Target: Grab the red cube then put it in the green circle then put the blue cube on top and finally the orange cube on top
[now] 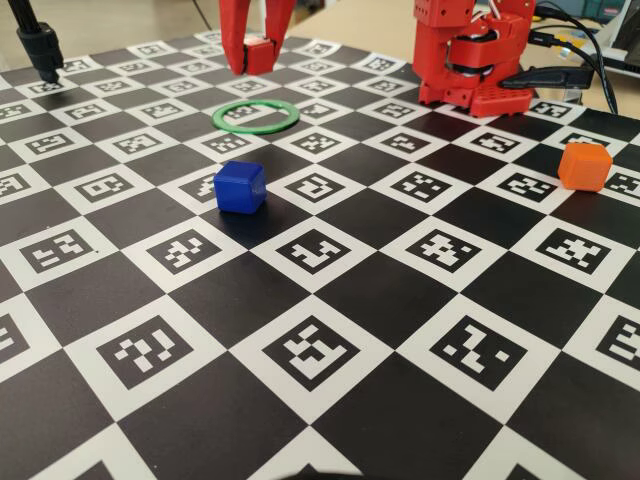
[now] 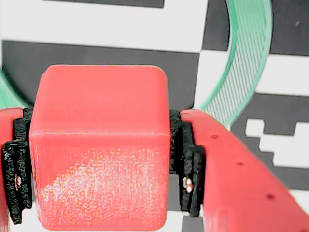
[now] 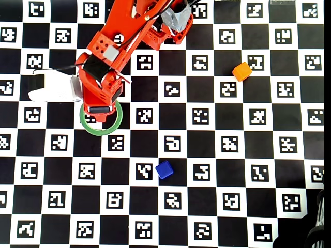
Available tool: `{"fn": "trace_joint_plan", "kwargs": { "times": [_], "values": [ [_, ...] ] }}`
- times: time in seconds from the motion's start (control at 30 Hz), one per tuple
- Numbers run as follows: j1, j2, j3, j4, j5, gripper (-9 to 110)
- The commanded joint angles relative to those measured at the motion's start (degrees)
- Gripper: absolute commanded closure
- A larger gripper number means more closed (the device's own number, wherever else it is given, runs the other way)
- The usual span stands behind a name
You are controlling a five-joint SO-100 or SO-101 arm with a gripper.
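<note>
Checkerboard matting printed with black-and-white marker squares (image 1: 330,350) covers my whole work surface, with cables and the arm's red base (image 1: 470,60) at the far edge in the fixed view. From overhead, the arm (image 3: 121,41) reaches down-left across the board so its wrist sits over the upper part of the green circle (image 3: 120,120). That ring lies flat and open in the middle. The gripper (image 2: 101,164) has its jaws clamped on the red cube (image 2: 99,145), black pads pressed against two opposite side faces. In the fixed view the cube (image 1: 258,53) hangs just behind the ring (image 1: 256,115), apparently clear of the board.

I judge the carry is nearly done and placement comes next. To do it well I want the cube centred inside the ring, lowered until it sits flat, then released without dragging the ring.

A cube has no long axis; its faces sit square to the jaws, top face roughly level.

The blue cube (image 3: 164,169) and the orange cube (image 3: 241,71) wait well apart.
</note>
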Motion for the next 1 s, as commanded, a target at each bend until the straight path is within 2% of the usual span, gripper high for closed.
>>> {"fn": "trace_joint_plan", "kwargs": {
  "times": [0.0,0.37,0.97],
  "values": [
    [0.8,0.7,-0.1,-2.5,-0.6,95],
    [0.2,0.4,5.4,-9.4,0.7,95],
    [0.0,-0.4,7.6,-13.4,1.2,95]
  ]
}}
